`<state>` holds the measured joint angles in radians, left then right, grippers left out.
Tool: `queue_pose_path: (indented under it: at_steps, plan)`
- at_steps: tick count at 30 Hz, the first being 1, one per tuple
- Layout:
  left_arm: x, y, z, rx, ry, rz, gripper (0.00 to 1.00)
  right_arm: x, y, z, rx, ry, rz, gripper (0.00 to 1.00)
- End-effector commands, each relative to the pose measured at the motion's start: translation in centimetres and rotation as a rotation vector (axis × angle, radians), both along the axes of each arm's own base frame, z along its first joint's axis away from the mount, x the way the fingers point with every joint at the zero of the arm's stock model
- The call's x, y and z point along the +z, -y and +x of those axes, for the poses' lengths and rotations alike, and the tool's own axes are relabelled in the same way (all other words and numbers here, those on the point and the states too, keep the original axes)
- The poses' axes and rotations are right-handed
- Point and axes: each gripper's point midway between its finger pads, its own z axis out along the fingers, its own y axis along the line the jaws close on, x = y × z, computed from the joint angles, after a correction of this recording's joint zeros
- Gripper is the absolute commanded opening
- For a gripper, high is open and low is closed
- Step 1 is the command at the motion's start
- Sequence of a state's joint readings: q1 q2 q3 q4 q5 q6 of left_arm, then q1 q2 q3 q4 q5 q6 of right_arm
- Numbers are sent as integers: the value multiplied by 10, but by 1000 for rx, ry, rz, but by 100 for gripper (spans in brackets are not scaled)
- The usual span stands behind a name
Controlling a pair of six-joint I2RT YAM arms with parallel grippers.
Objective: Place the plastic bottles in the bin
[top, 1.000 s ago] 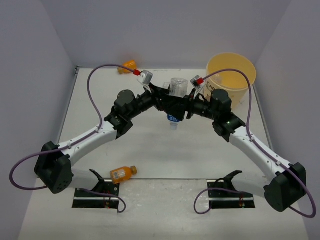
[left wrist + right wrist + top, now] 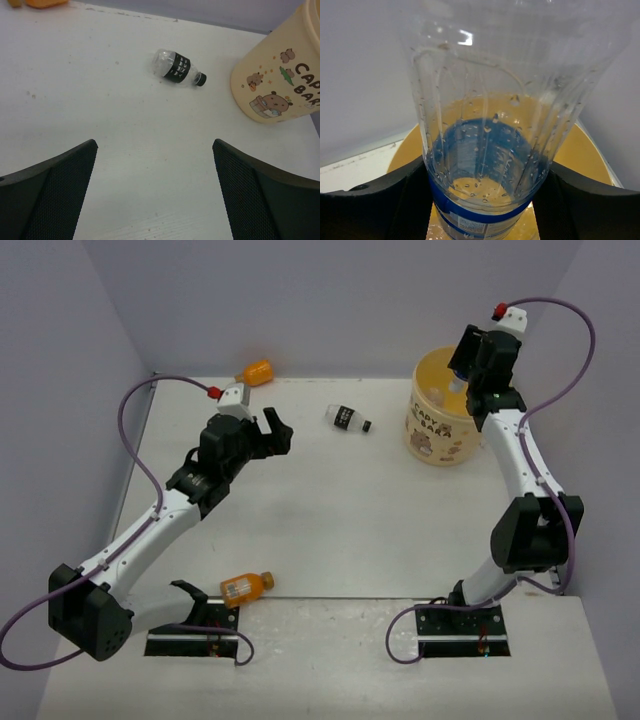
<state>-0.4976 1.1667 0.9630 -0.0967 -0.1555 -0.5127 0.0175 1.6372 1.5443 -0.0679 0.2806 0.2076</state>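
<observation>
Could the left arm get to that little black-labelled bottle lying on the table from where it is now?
Probably yes. The left hand is open and faces the black-labelled bottle, with only bare table between them; the bin stands off to the side.

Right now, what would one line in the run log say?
right tool: opening around blue-label bottle, above bin | left tool: open, empty | black-label bottle: not binned

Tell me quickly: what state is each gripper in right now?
Left gripper: open, holding nothing.
Right gripper: opening around the blue-labelled bottle, above the bin.
</observation>
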Motion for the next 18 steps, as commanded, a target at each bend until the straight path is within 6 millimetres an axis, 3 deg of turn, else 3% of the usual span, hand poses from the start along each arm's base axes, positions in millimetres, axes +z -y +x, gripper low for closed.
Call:
queue_pose_path:
  at_steps: [1,2,8,12,13,16,17,18]
  plan:
    - [1,-19,4,97,1,27,100,45,6,-13,-20,106,-53,87]
    - [1,-20,4,100,0,28,100,49,3,-15,-1,118,-56,98]
    - [-1,-21,5,106,-6,33,100,61,-10,-16,88,148,-95,99]
    - [1,-22,5,106,-1,42,100,73,-44,-25,290,177,-161,99]
    - [2,-20,5,96,3,46,100,78,-74,-30,420,204,-199,99]
    - [2,-19,7,82,2,54,100,77,-125,-38,569,197,-407,99]
    - [1,-19,8,81,-1,58,100,76,-125,-38,582,184,-476,99]
    - [-2,-20,10,78,-15,62,100,59,-155,-44,690,140,-564,99]
